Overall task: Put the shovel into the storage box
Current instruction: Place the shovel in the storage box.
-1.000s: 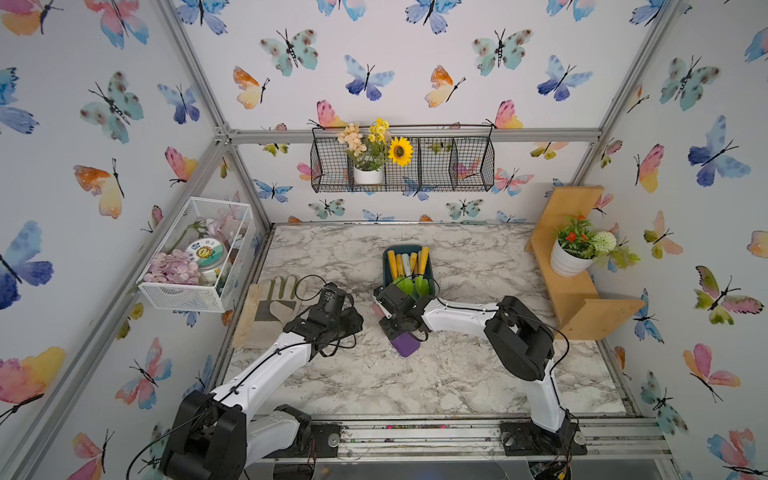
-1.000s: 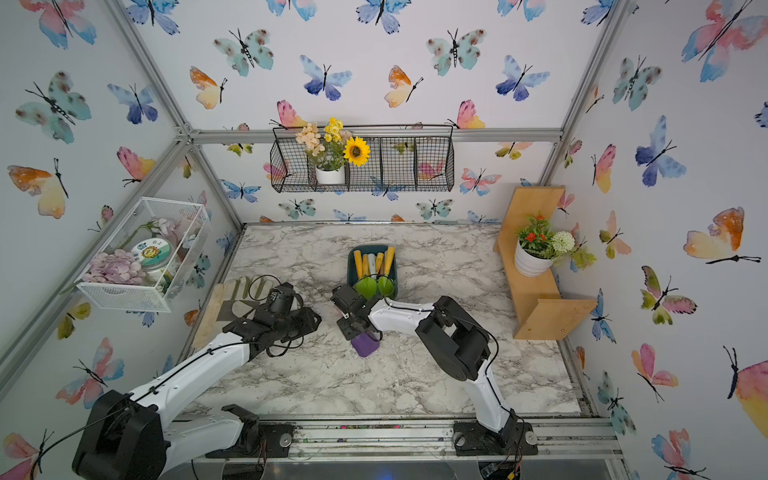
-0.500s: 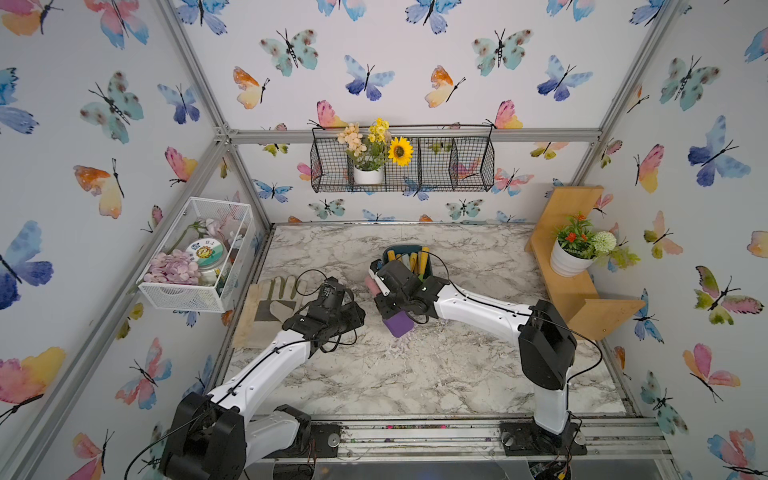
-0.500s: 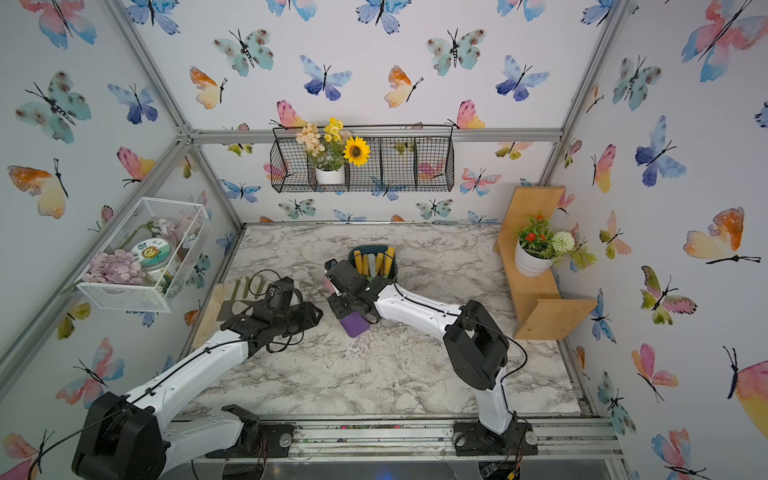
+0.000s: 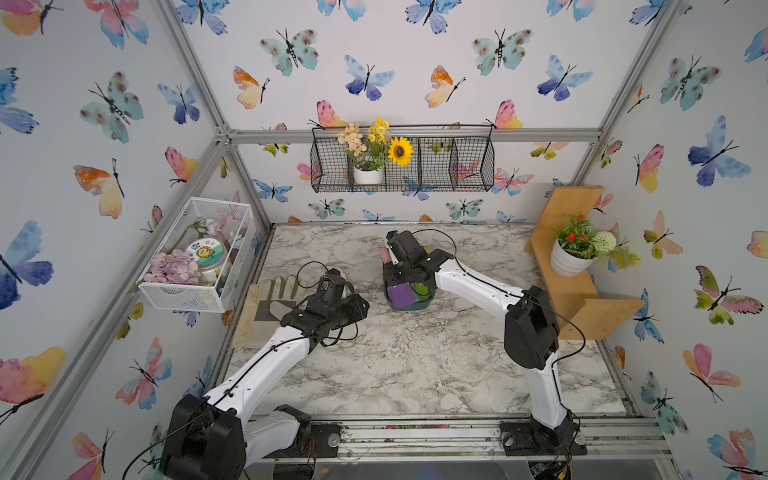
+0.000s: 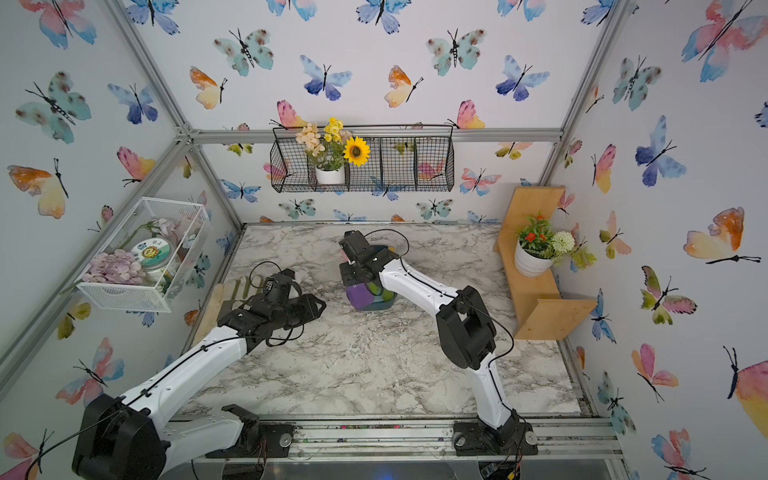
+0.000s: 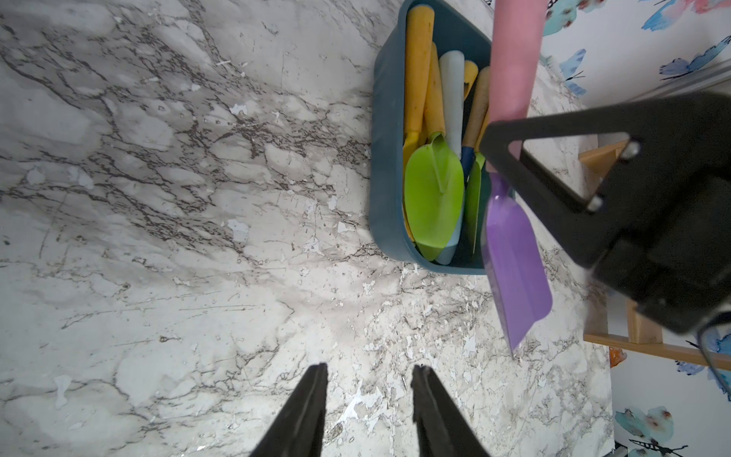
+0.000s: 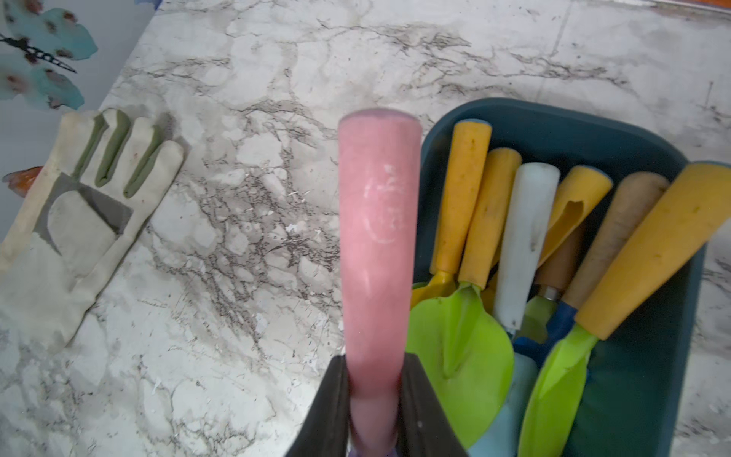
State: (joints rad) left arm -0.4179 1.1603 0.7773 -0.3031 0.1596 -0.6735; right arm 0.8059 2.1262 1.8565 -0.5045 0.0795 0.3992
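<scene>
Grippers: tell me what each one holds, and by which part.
The right gripper is shut on the shovel, pinching the pink handle near the purple blade. The left gripper holds nothing.

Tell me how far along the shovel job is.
Done: the shovel is picked up, clamped by its pink handle in the right end effector. In hand: it hangs at the edge of the storage box, its purple blade not inside. Left: lower and release it among the other tools. The left end effector is open, empty.
</scene>
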